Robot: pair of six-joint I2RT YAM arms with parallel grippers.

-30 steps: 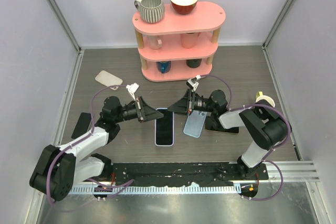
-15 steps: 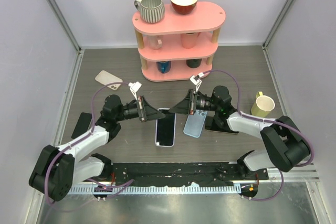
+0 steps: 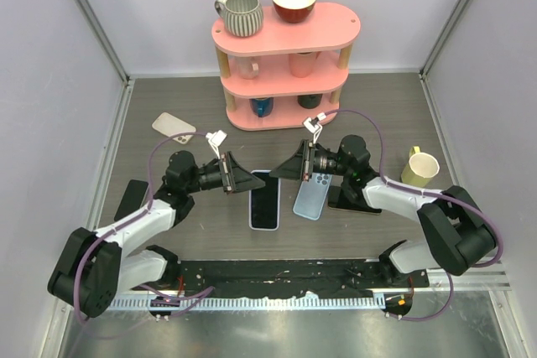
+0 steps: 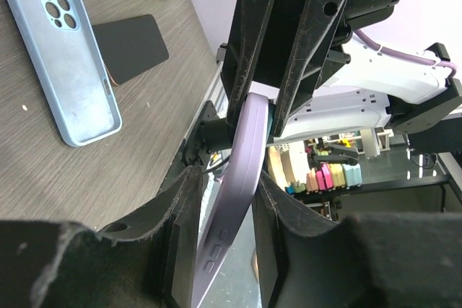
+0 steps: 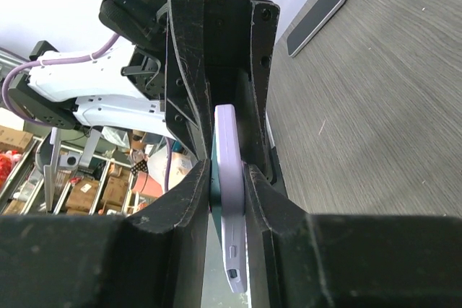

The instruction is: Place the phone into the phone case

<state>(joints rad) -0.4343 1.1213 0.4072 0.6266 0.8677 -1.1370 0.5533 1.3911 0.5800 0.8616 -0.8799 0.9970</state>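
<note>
A lilac phone case [image 3: 263, 204] with a dark phone screen showing in it is held up above the table's centre. Both grippers meet at its far end. My left gripper [image 3: 248, 183] has the lilac case [image 4: 242, 156] edge-on between its open fingers. My right gripper [image 3: 284, 173] is shut on the same case [image 5: 229, 200], and a dark teal edge is pressed against it on the left. An empty light-blue case [image 3: 311, 199] lies just right of it, camera holes up, and also shows in the left wrist view [image 4: 65, 63].
A black phone [image 3: 356, 200] lies under my right arm, and another [image 3: 130, 199] lies at the left. A beige case [image 3: 174, 127] is at the back left and a yellow mug [image 3: 419, 168] at the right. A pink shelf [image 3: 285, 39] with cups stands behind.
My right arm has swung its elbow out to the right, uncovering the yellow mug. Both grippers stay at the far end of the lilac case, and the left has edged slightly.
</note>
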